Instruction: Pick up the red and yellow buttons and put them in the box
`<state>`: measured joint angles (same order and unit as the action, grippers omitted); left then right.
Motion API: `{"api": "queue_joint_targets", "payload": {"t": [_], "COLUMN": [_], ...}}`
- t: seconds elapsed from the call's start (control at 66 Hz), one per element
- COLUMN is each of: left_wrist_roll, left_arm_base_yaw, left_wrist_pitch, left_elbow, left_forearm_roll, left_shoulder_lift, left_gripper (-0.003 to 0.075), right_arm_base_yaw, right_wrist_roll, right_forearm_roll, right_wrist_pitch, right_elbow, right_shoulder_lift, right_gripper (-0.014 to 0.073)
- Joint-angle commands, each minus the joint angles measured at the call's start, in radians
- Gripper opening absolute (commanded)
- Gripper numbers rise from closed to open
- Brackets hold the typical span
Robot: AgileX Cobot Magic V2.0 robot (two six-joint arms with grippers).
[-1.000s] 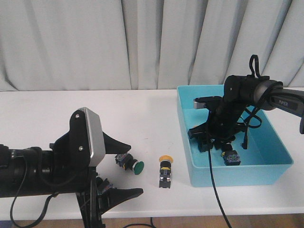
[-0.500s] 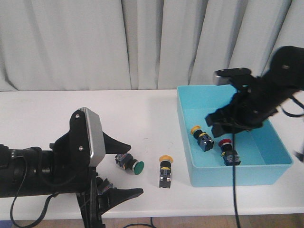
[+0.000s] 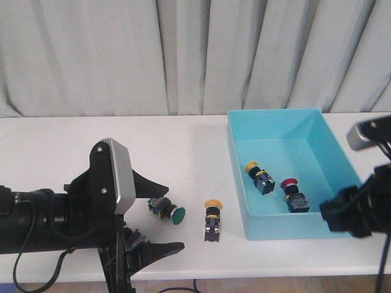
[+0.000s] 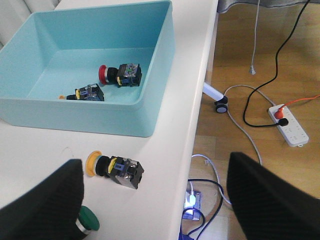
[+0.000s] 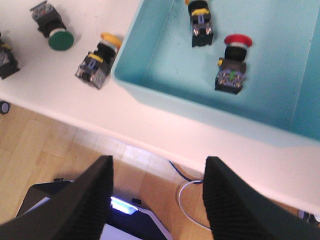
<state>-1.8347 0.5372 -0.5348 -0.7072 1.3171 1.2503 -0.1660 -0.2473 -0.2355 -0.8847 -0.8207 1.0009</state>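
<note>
Off table's right front edge: right gripper [image 5: 156, 200] hangs low, jaws spread, nothing held. Left gripper [image 4: 155, 200] low at front-left, jaws wide apart, empty, arm lying horizontal. Box [image 3: 239, 160] on table [image 3: 73, 137] right; red button [image 3: 294, 196] & yellow button [image 3: 259, 176] inside, side by side, caps toward back. Third yellow-cap button [image 3: 212, 221] on table left of box, on its side, cap pointing back. Green button [image 3: 166, 209] beside it.

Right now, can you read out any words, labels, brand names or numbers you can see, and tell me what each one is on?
No text can be read in any current view.
The bodies of the yellow button on the table and the red button in the turquoise box carry small markings, too small and blurred to read.
The white power strip on the floor shows no legible print.
</note>
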Motion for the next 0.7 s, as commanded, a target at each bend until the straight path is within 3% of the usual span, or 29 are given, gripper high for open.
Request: {"api": "queue_joint_targets", "payload": {"t": [0.0, 0.333, 0.5, 0.682], "left_wrist_roll": [0.012, 0.012, 0.013, 0.013], "left_arm_base_yaw": [0.006, 0.006, 0.006, 0.006], "left_wrist_pitch": [-0.012, -0.026, -0.028, -0.028], "left_elbow": [-0.024, -0.024, -0.024, -0.024], "left_forearm_roll": [0.044, 0.045, 0.045, 0.045], "left_shoulder_lift": [-0.017, -0.017, -0.017, -0.017], "left_gripper": [0.0570, 0.0526, 0.0421, 0.0257], "right_arm_base_yaw": [0.002, 0.002, 0.002, 0.002], "right_wrist_roll": [-0.008, -0.011, -0.011, -0.011], "right_forearm_roll": [-0.012, -0.009, -0.009, -0.009], "right_wrist_pitch": [0.024, 0.025, 0.024, 0.024], "right_elbow": [0.011, 0.034, 0.034, 0.034], "right_shoulder_lift": [-0.062, -0.136, -0.136, -0.136], "right_gripper": [0.0404, 0.0387, 0.0293, 0.0151]}}
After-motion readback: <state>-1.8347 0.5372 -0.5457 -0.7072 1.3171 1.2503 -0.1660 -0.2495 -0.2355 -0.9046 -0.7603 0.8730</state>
